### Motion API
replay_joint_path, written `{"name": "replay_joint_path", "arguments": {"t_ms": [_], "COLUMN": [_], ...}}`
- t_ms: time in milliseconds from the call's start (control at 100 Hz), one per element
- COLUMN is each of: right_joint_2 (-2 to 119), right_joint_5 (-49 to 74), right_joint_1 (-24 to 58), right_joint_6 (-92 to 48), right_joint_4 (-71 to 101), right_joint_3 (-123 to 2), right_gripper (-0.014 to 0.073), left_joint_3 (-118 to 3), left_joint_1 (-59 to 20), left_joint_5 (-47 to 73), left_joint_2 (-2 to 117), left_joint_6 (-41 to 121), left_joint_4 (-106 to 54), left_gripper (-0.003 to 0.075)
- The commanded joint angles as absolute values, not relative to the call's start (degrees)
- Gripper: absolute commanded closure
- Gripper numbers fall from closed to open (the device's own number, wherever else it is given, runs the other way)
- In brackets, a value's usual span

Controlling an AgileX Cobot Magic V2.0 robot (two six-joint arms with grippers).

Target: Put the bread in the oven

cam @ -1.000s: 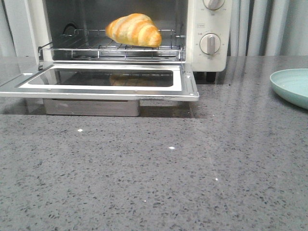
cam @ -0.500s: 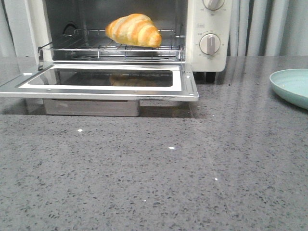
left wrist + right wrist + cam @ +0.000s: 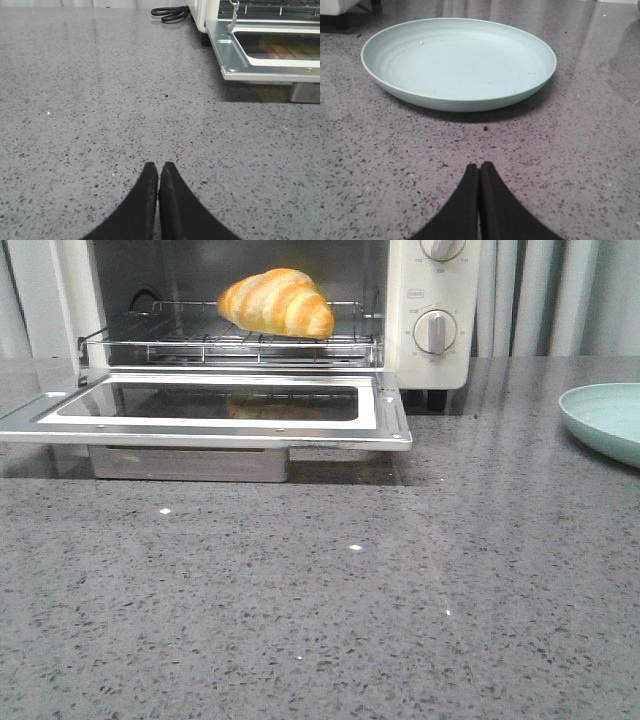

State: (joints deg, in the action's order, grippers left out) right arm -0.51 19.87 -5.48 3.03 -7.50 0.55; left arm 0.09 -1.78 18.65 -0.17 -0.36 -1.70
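Observation:
The bread (image 3: 278, 302), a glossy golden-orange croissant roll with cream stripes, lies on the chrome wire rack (image 3: 150, 343) inside the cream-white oven (image 3: 435, 365). The oven's glass door (image 3: 390, 425) hangs open and flat; its corner also shows in the left wrist view (image 3: 225, 55). My left gripper (image 3: 159, 165) is shut and empty, low over the grey counter, well short of the oven door. My right gripper (image 3: 480, 165) is shut and empty, just in front of the pale green plate (image 3: 459, 62). Neither gripper shows in the front view.
The empty pale green plate (image 3: 605, 420) sits at the right edge of the speckled grey counter (image 3: 330, 600). A black power cable (image 3: 170, 13) lies coiled behind the oven. Two knobs (image 3: 434, 330) are on the oven's right panel. Curtains hang behind.

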Motion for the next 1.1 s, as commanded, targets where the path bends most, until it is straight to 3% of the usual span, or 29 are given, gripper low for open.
{"name": "replay_joint_path", "arguments": {"t_ms": [0,1090], "right_joint_2": [-1.6,-1.6], "right_joint_5": [18.7,18.7], "right_joint_1": [-5.4,-5.4], "right_joint_6": [2.5,2.5], "right_joint_4": [-7.4,-7.4], "right_joint_3": [2.0,2.0], "right_gripper": [0.0661,0.0661], "left_joint_3": [1.4,1.4], "left_joint_1": [-1.7,-1.7], "left_joint_5": [14.9,14.9], "left_joint_2": [-1.7,-1.7], "left_joint_6": [0.0,3.2], "left_joint_4": [-3.0,-5.4], "left_gripper": [0.0741,0.0741]}}
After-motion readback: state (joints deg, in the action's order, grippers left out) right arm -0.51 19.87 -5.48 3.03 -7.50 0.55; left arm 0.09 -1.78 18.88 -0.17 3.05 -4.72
